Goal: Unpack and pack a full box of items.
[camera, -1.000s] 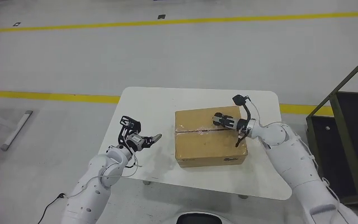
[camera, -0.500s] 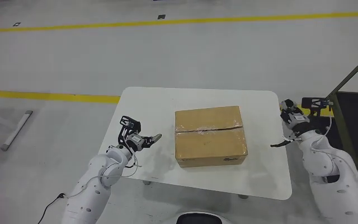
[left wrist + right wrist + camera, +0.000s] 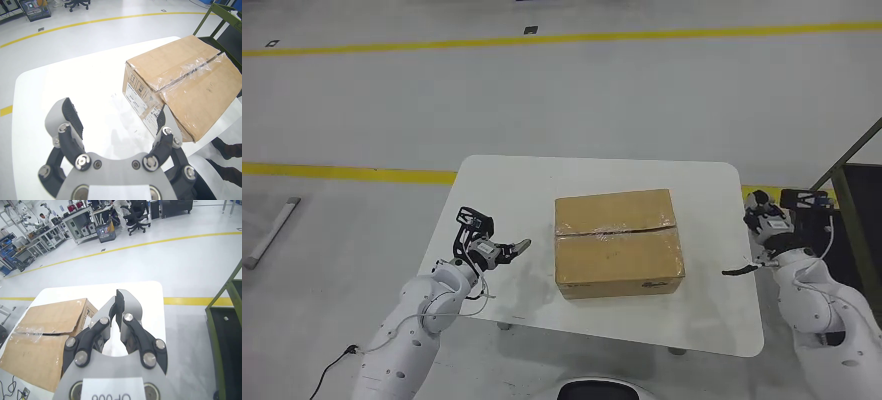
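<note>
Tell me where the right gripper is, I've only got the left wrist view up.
Observer: In the top view the right gripper is at the table's right edge, apart from the box.
Operator: Is it carrying anything?
Observer: No. The right wrist view shows its fingers closed together with nothing between them.
Operator: My left gripper looks like it overlaps the box. Is it touching?
Observer: No. From above, it hovers over bare table, short of the box's left side.
</note>
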`<state>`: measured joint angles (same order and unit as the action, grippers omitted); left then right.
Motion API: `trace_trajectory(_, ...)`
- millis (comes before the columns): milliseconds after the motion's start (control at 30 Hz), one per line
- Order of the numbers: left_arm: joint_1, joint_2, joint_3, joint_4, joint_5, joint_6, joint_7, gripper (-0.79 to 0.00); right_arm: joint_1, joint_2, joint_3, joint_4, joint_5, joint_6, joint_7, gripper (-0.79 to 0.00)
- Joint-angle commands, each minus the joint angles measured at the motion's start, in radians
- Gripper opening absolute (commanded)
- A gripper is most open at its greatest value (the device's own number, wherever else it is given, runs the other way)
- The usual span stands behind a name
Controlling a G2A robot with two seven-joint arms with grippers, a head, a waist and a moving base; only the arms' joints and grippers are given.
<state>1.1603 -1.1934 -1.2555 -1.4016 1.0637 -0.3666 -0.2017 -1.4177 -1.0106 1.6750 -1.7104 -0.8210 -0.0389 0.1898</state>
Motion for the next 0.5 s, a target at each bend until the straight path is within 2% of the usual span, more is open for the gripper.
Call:
trace_trajectory(0,0.000,0.000,0.000,0.000,0.000,0.000,0.000,0.000,-0.033,-0.007,0.005,-0.006,0.054,0.021,-0.109,-0.785)
trace_trajectory(100,0.000,0.000,0.000,0.000,0.000,0.000,0.000,0.000,-0.098,-0.008,0.019,-0.036,-0.032,0.008,-0.197,-0.785)
trace_trajectory(233,0.019,0.002,-0.051,-0.024,-0.042,0.072,0.042,0.000,-0.205,-0.013,0.049,-0.097,-0.058,-0.012,-0.269,-0.785)
trace_trajectory(467,0.148,0.009,-0.150,-0.164,-0.058,0.229,0.114,0.000,-0.390,-0.020,0.147,-0.235,-0.089,-0.006,-0.311,-0.785)
